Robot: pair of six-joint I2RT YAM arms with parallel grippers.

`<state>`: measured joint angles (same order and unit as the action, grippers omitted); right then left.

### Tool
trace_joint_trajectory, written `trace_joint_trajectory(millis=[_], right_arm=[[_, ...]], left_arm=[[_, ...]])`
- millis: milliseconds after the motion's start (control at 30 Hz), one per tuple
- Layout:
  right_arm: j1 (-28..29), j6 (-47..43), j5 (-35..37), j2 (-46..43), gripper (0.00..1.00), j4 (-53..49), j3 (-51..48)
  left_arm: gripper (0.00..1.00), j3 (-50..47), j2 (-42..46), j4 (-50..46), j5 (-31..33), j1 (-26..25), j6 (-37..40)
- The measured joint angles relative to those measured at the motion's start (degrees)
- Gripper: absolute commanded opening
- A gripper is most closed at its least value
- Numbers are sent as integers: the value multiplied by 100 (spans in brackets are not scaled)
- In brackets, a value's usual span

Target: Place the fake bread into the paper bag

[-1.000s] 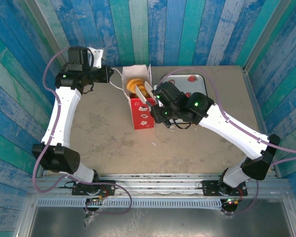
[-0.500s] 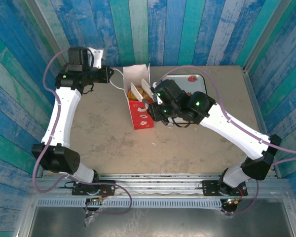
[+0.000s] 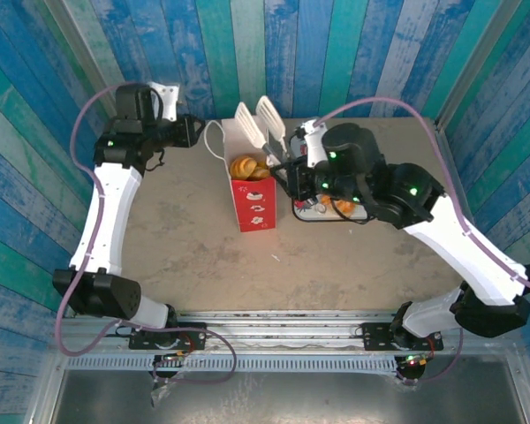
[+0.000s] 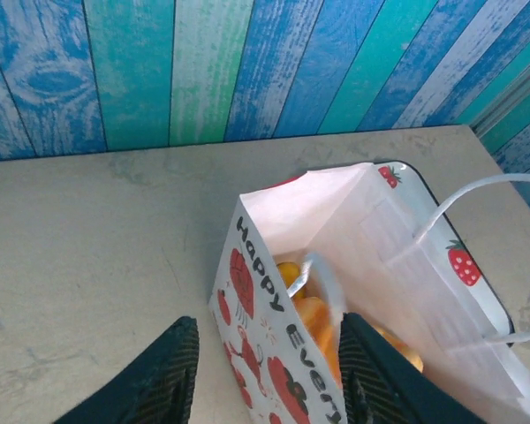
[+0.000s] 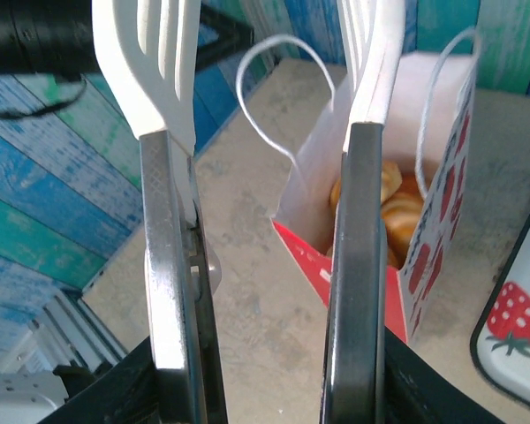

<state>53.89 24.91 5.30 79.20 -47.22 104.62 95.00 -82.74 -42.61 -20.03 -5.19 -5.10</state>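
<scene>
The left gripper [image 4: 268, 353] is gaping, the paper bag [image 4: 265, 305] of fake bread [image 4: 314, 314] standing unheld just ahead of its jaws. The right gripper [image 5: 265, 384] is clamping empty tongs [image 5: 168, 265], whose tips are raised clear of the handles [image 4: 477, 190] and the bag.

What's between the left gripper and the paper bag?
Top view: a thin white handle of the paper bag loops over bare table toward the left gripper.

Most of the fake bread [image 4: 314, 316] lies hidden behind the walls of the paper bag [image 4: 263, 329].
</scene>
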Motion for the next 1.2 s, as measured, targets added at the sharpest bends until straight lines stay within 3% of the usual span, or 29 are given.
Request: trace_joint_trajectory(millis=[200,367,433,733,933,1200], right_arm=[[-474,-39,225,-520,49,-275,153],[-1255,-33,345,-1298,50,-627,-328],[-1637,-35,352,-1532,50,-835,-560],[-3193,-282,-52,-1943,51,-1700,-1762],[-3633,-378,-411,-2087,51,-1926,-2500],[-3770,-466,-566,-2345,53,-1921,-3263]], left_arm=[[78,-507,581,389,282,0,-107],[99,-608,883,625,507,0,-107],[94,-702,1027,688,597,0,-131],[94,-1217,1779,901,905,0,-164],[94,-1884,2302,1154,898,0,-448],[94,-3174,3106,1298,852,0,-955]])
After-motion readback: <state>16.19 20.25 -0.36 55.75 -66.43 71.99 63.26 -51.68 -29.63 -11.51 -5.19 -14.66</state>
